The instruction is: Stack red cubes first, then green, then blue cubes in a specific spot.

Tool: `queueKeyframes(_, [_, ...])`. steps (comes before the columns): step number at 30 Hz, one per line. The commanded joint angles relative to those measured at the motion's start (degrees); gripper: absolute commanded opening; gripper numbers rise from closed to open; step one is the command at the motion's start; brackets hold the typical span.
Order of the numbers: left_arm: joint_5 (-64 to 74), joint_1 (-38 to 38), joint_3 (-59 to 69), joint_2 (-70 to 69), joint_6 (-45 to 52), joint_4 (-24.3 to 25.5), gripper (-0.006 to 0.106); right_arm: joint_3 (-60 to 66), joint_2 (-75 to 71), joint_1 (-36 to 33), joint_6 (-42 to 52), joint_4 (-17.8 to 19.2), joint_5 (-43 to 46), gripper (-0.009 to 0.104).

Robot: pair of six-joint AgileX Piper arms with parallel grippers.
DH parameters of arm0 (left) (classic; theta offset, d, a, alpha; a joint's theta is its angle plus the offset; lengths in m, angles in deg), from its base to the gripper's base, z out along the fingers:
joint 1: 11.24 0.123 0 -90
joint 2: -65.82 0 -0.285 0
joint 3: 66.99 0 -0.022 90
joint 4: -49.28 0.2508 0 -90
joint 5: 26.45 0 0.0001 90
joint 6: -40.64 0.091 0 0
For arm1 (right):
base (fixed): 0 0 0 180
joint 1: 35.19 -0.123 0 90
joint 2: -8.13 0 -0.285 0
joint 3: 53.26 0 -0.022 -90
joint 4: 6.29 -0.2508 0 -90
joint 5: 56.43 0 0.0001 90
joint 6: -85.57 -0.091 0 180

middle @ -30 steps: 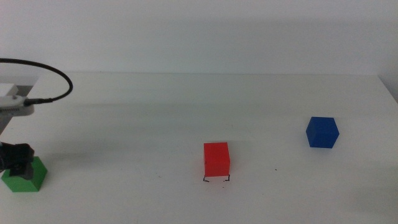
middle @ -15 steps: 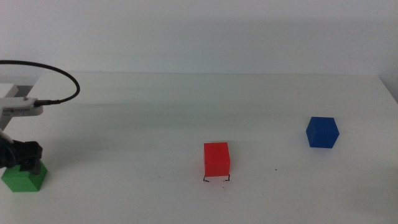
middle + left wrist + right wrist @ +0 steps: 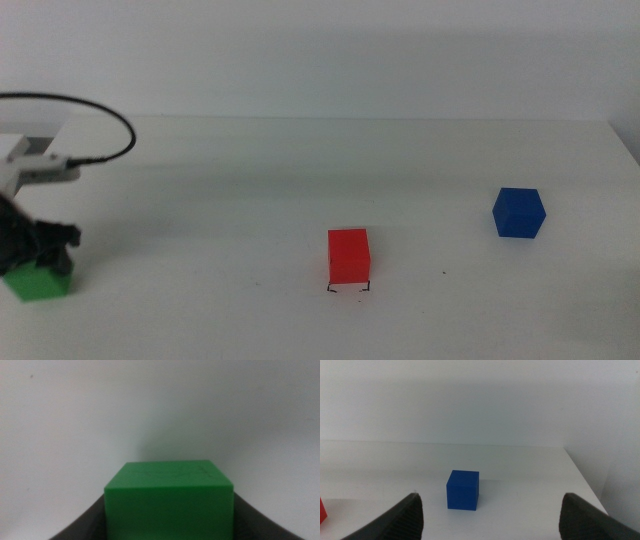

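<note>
- White surface (image 3: pixel 300 180) fills the middle view, with a pale wall behind it and nothing on it but three small cubes and a few tiny black marks.
- On that surface, near the front and about midway across, the red cube (image 3: pixel 349 255) stands upright on the marked spot (image 3: pixel 348 288); two small black corner brackets show just at its front lower edge.
- Far to the left, near the picture's edge, the green cube (image 3: pixel 38 283) sits between the dark jaws of the left tool (image 3: pixel 40 252), which comes in from the left side under a looping black cable (image 3: pixel 95 105).
- From the left wrist camera, the green cube (image 3: pixel 169 500) fills the space between the two jaws, each pressed against one of its sides: the left tool is clenched on it.
- I cannot tell whether the green cube rests on the surface or is raised off it.
- Well apart on the right, the blue cube (image 3: pixel 518 212) stands alone.
- The right tool (image 3: pixel 490 512) waits in front of the blue cube (image 3: pixel 462 489) with its jaws spread wide, grasping nothing.
</note>
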Motion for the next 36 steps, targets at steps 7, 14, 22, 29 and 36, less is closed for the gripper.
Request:
queueKeyframes(7, [8.52,-30.08,-11.12,-8.59,-37.77,8.36,0.009,0.17,-0.27,0.25,0.42,0.63,0.47,0.093])
queueKeyframes(14, [10.38,-54.70,-25.45,1.73,-60.97,17.50,0.009,0.17,-0.27,0.25,0.42,0.63,0.47,0.093])
queueKeyframes(22, [21.21,-59.74,-40.47,14.00,-65.83,18.95,0.017,0.17,-0.27,0.25,0.42,0.63,0.47,0.093])
queueKeyframes(29, [21.31,-59.63,-40.71,16.37,-66.26,20.02,0.024,0.17,-0.27,0.25,0.42,0.63,0.47,0.093])
queueKeyframes(36, [21.02,-59.63,-40.71,18.13,-65.86,20.86,0.024,0.17,-0.27,0.25,0.42,0.63,0.47,0.093])
